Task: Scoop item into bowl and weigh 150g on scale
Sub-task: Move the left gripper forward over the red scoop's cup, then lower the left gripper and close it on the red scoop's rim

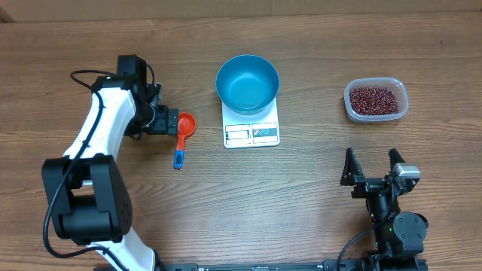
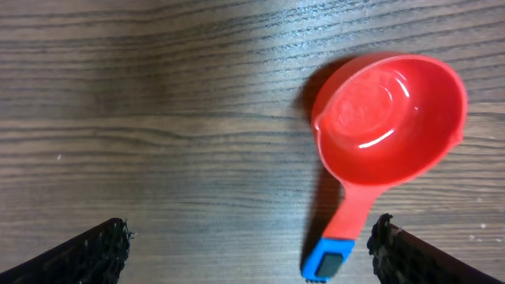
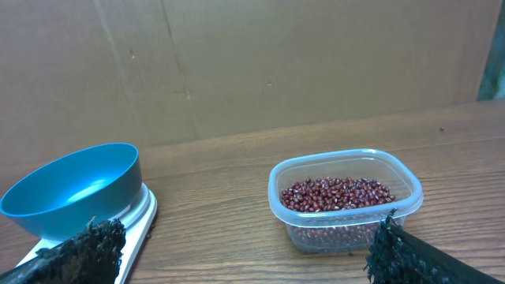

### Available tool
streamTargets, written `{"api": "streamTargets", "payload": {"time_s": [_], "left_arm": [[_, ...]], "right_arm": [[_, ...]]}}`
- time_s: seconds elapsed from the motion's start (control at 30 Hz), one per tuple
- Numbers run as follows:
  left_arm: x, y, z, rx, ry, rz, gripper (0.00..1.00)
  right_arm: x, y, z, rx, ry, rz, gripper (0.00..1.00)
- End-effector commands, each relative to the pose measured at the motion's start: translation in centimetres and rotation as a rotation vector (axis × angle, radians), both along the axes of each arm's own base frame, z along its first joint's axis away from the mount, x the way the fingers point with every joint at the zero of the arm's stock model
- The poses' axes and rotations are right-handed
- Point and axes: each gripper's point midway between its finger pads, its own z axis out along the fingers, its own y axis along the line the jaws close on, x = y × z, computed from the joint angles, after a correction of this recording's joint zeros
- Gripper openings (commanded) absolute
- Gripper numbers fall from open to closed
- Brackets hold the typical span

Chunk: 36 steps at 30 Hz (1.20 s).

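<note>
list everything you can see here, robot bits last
bowl: one, bright blue, empty, sitting on the scale
scale: one, white, centre of the table towards the back
scoop: one, red cup with a blue handle tip, empty, lying flat left of the scale
tub: one, clear plastic, right of the scale
beans: many, dark red-brown, all in the tub
table: one, brown wood grain
cardboard wall: one, brown, behind the table
left gripper: one, black on a white arm, next to the scoop, jaws open, holding nothing
right gripper: one, black, at the near right edge, jaws open, holding nothing
</note>
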Motion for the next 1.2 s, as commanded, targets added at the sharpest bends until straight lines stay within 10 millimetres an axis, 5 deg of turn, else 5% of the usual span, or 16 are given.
{"api": "streamTargets", "payload": {"time_s": [0.0,0.6,1.17], "left_arm": [[0.8,-0.3,0.1,-0.006,-0.017,-0.057,0.99],[2.2,-1.8,0.0,-0.032,-0.069,-0.119,1.0],[2.0,-2.0,-3.3,-0.032,0.002,-0.126,1.0]], "right_arm": [[0.0,0.2,-0.2,-0.005,-0.005,0.007,1.0],[0.0,0.2,-0.2,-0.005,-0.005,0.007,1.0],[0.0,0.2,-0.2,-0.005,-0.005,0.007,1.0]]}}
